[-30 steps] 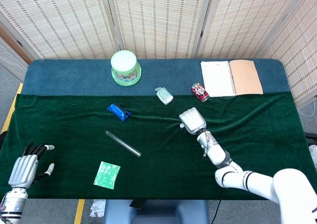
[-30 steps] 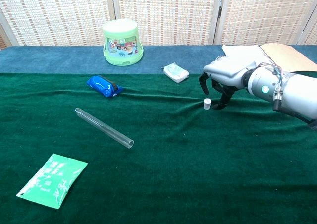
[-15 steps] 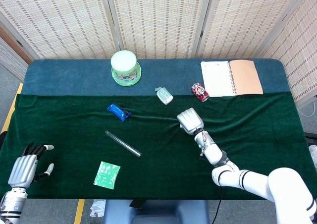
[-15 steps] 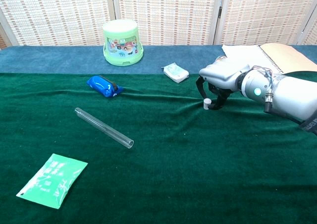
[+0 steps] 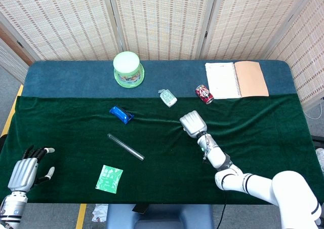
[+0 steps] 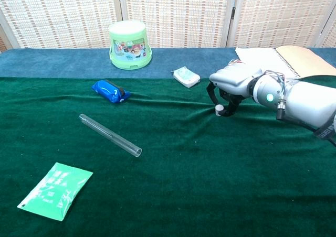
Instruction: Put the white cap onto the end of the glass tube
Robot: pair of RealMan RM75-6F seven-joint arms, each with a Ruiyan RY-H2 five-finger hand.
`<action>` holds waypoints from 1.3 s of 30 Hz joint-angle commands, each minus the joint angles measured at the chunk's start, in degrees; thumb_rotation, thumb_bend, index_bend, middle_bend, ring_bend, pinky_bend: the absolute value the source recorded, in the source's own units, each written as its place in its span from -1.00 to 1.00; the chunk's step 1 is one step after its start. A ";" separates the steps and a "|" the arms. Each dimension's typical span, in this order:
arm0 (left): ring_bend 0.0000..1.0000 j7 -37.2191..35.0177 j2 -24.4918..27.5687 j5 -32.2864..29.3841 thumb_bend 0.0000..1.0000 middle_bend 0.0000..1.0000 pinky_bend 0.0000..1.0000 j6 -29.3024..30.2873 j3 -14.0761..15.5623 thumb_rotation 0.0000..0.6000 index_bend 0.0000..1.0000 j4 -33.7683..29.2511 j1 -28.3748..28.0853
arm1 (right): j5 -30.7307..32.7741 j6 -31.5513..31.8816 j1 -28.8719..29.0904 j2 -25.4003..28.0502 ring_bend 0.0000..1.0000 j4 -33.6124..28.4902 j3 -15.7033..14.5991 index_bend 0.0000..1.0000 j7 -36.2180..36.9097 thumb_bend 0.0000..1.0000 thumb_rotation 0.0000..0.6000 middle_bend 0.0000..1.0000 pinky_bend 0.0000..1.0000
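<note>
The glass tube (image 5: 125,147) (image 6: 110,135) lies slantwise on the green cloth, left of centre, its open end toward me. The white cap (image 6: 219,109) stands on the cloth at the right. My right hand (image 5: 192,122) (image 6: 233,85) hangs over it, fingers curved down on either side of the cap and very close to it. In the head view the hand hides the cap. My left hand (image 5: 28,170) rests at the near left corner, fingers spread, holding nothing; the chest view does not show it.
A green tub (image 5: 128,69) (image 6: 130,38) stands at the back. A blue packet (image 5: 121,114) (image 6: 109,90), a small white packet (image 5: 167,97) (image 6: 186,76), a red can (image 5: 204,93) and an open notebook (image 5: 236,79) lie around. A green sachet (image 5: 109,179) (image 6: 55,190) lies near me.
My right hand has shifted left and lowered over the cap, so the cap now sits between its fingers. Tube and left hand have not moved.
</note>
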 commanded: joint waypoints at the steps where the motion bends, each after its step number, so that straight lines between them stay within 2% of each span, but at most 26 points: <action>1: -0.53 -0.08 0.29 0.38 -0.18 -0.48 -0.81 -0.16 -0.22 1.00 -0.41 -0.12 -0.41 | -0.21 0.74 -0.36 1.05 1.00 -1.75 0.30 0.26 0.83 -0.01 0.99 0.79 1.00; 6: -0.48 0.36 0.85 2.05 -0.16 -0.47 -0.74 -0.43 -1.67 1.00 -0.36 0.50 -2.56 | -2.38 5.17 -2.92 7.06 1.00 -10.49 0.62 0.37 3.12 0.15 1.00 0.83 1.00; 12: -0.30 -1.24 -0.60 6.68 -0.13 -0.27 -0.57 -2.61 -3.55 1.00 -0.26 5.15 -8.07 | -4.91 11.66 -7.77 17.37 1.00 -23.50 -0.10 0.41 4.67 0.18 1.00 0.86 1.00; 16: -0.06 -0.24 -1.89 10.92 -0.13 -0.05 -0.24 -5.87 -3.54 1.00 -0.23 8.27 -13.06 | -6.92 15.38 -11.14 23.83 1.00 -30.75 -1.25 0.41 5.70 0.18 1.00 0.87 1.00; 20: 0.07 2.02 -3.45 14.02 -0.16 0.14 -0.05 -9.36 -3.41 1.00 -0.23 10.14 -17.76 | -9.25 18.22 -14.18 28.26 1.00 -34.98 -2.62 0.42 7.50 0.18 1.00 0.88 1.00; 27: 0.24 3.35 -7.58 16.80 -0.23 0.36 0.22 -14.69 -3.06 1.00 -0.23 13.02 -24.64 | -11.69 20.98 -18.20 32.15 1.00 -37.35 -4.61 0.43 10.27 0.18 1.00 0.89 1.00; 39: 0.39 10.74 -13.73 15.58 -0.24 0.54 0.39 -22.36 -1.83 1.00 -0.22 15.64 -30.94 | -12.40 20.59 -20.91 33.46 1.00 -36.24 -5.65 0.43 12.79 0.19 1.00 0.89 1.00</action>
